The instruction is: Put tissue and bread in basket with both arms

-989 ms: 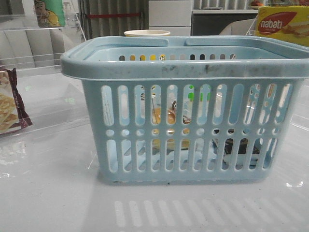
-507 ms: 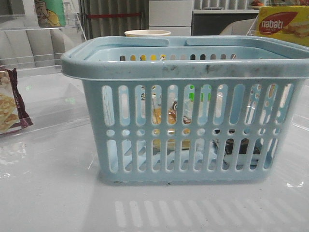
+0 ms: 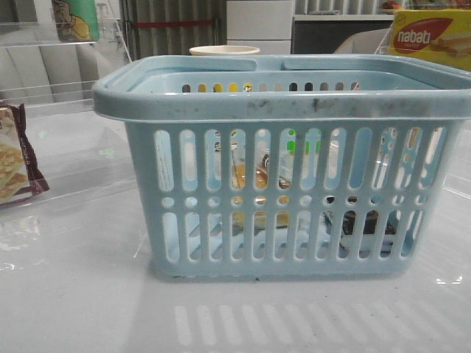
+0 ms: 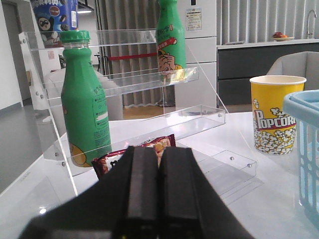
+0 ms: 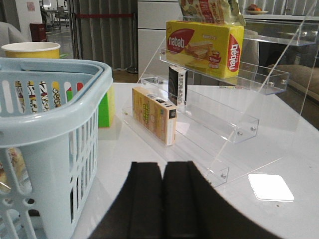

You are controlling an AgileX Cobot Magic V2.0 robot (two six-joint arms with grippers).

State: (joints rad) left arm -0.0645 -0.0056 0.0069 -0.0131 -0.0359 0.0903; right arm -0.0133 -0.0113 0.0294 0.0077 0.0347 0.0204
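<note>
The light-blue slotted basket [image 3: 294,103] fills the middle of the front view. Its side also shows in the right wrist view [image 5: 50,114], and its rim at the edge of the left wrist view [image 4: 305,107]. Through its slots I see the golden-brown bread [image 3: 238,176] in clear plastic, and to its right the low dark tissue packet [image 3: 366,223] on the basket floor. My left gripper [image 4: 158,152] is shut and empty, left of the basket. My right gripper [image 5: 163,167] is shut and empty, right of the basket. Neither gripper shows in the front view.
A maroon-edged packet of pale food [image 3: 15,158] lies left of the basket under an acrylic shelf [image 4: 149,79] that holds green bottles [image 4: 87,104]. A popcorn cup [image 4: 275,112] stands behind the basket. On the right, an acrylic shelf [image 5: 224,119] holds a Nabati box [image 5: 204,45] and a yellow box [image 5: 152,114].
</note>
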